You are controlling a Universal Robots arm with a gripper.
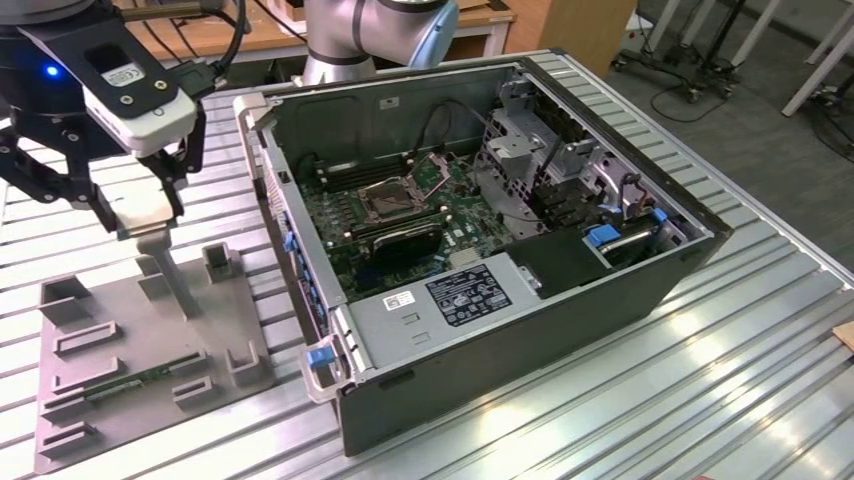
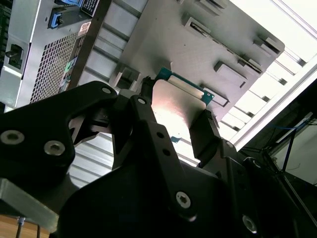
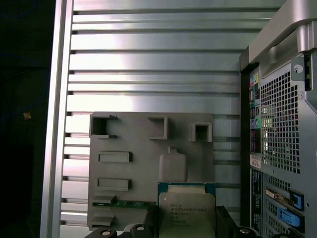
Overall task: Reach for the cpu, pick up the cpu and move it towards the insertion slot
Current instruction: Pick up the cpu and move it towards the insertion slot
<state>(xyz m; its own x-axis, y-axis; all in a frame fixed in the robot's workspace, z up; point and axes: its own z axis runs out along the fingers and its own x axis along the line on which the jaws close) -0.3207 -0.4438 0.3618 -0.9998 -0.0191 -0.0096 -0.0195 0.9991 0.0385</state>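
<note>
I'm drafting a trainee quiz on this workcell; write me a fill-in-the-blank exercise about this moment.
1. The tool is shut on the ____.
2. The insertion slot sits inside the computer ____.
3. The memory stick lying on the grey plate is coloured ____.
Missing words: cpu; case; green.

Thin square cpu: silvery-white metal face with dark print, teal-green board rim; black metal gripper with silver screw heads. Flat matte-grey plastic fixture tray, narrow green memory stick, ribbed silver aluminium table striped in bright and dark bands. Black steel computer case: green motherboard, blue plastic clips, perforated grey back panel.
</note>
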